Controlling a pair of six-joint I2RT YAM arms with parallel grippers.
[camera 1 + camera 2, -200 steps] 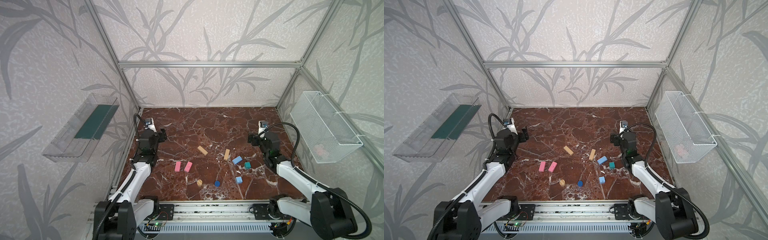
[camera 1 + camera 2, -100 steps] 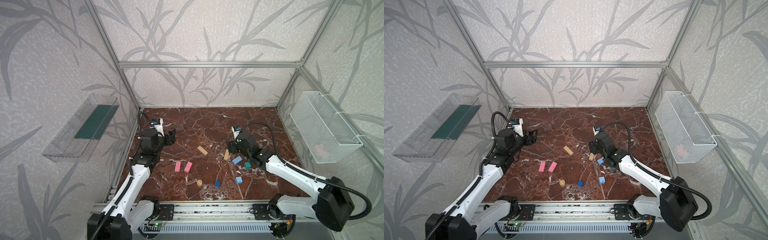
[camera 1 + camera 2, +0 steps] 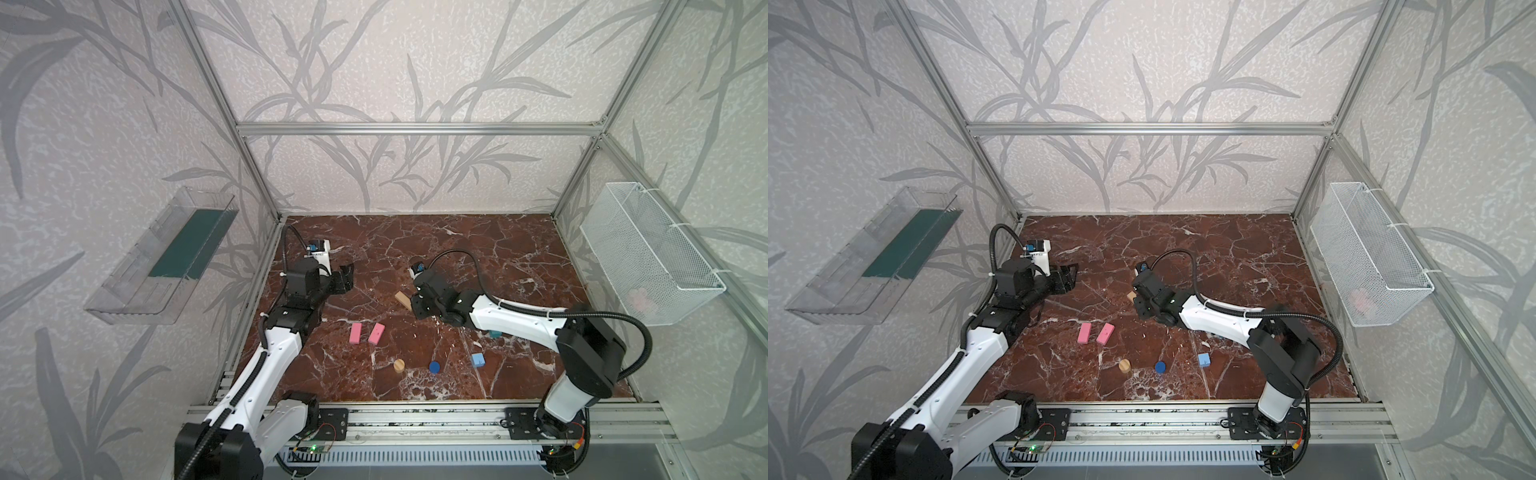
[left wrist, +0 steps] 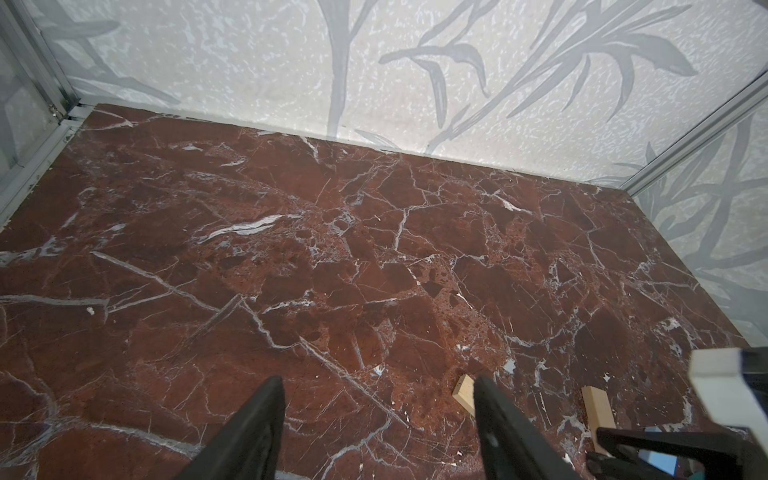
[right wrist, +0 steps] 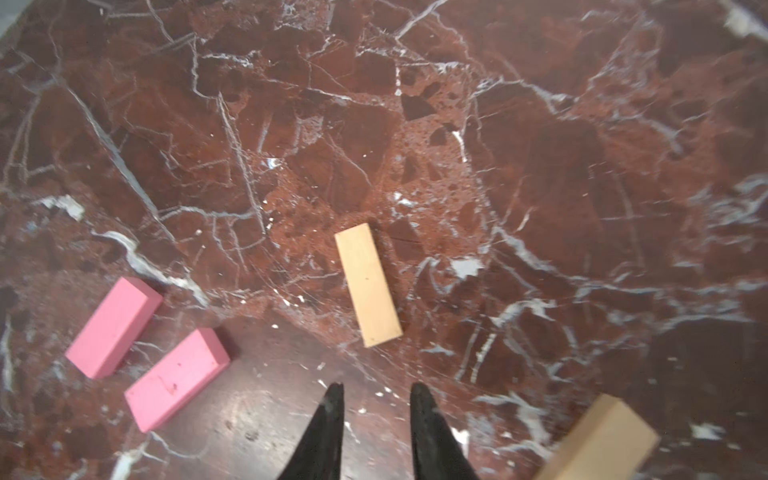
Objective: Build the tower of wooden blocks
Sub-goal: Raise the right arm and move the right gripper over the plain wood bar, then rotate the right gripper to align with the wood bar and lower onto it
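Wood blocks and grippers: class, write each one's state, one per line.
Left gripper: open, empty.
Right gripper: jaws narrowly apart, empty.
Tan bar: lying flat.
Pink bars: flat, side by side, apart.
Tan cylinder: upright.
Dark blue cylinder: upright.
Light blue block: loose, unstacked.
Teal cube: partly hidden.

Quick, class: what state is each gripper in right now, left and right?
Left gripper: open wide, holding nothing.
Right gripper: open only narrowly, nothing between its jaws.

On the red-brown marble tabletop (image 3: 457,249) are laid one pink bar (image 3: 356,333) just beside a second pink bar (image 3: 376,333), a tan bar (image 3: 401,298), a tan cylinder (image 3: 399,365), a dark blue cylinder (image 3: 434,366) and a light blue block (image 3: 478,360).
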